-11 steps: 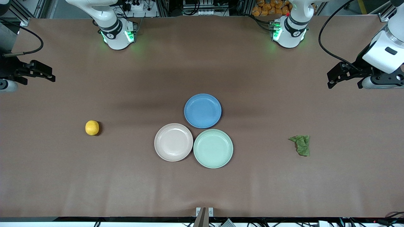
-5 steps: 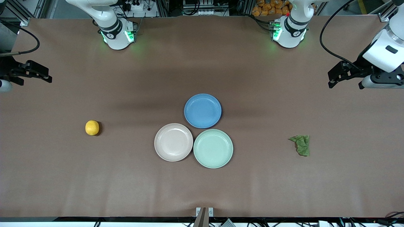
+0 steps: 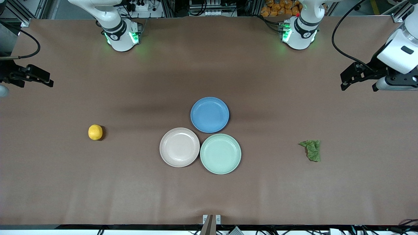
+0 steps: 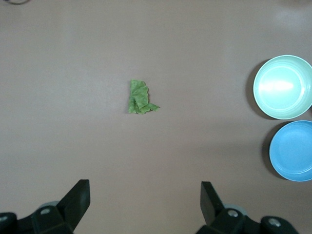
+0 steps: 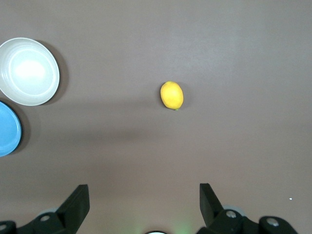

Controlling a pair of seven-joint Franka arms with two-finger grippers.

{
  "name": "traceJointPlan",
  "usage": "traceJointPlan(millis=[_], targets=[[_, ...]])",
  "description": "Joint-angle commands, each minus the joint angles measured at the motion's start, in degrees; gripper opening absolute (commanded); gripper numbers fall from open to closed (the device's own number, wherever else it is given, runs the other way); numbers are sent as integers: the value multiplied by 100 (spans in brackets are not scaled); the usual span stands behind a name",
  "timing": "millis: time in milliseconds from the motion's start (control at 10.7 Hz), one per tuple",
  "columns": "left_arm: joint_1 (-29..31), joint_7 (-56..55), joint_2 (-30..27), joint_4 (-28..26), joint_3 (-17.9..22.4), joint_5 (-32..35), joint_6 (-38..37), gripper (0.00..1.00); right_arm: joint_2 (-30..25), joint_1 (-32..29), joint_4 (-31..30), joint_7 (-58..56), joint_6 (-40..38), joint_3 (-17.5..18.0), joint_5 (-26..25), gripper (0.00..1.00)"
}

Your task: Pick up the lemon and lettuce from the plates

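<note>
I'm holding both arms up w/ pincers spread wide and gripping nothing. Left pincer [image 4: 144, 204] is hanging over bare counter [image 3: 209, 195] at the left arm's end; right pincer [image 5: 144, 204] is doing the same at the right arm's end. Lettuce [image 3: 312, 149] is lying on the counter, not on a plate, well apart from the mint plate [image 3: 220, 153] toward the left arm's end, so the left arm is nearer. Lemon [image 3: 95, 132] is sitting on the counter toward the right arm's end, well apart from the beige plate [image 3: 179, 147]. In the right wrist view its long axis is running crosswise to the line between the fingertips. Both plates are empty, as is the blue plate [image 3: 209, 114]; I'm judging the pick not done yet.
</note>
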Motion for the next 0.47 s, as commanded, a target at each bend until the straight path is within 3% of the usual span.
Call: traceJointPlan(millis=[0,373], targets=[[46,150,-38,62,72,-127,-131,100,13,-115,43,153,37,32,12,100],[46,159,-29,62,72,-144,-122,100,22,-169,43,161,2,41,30,100]])
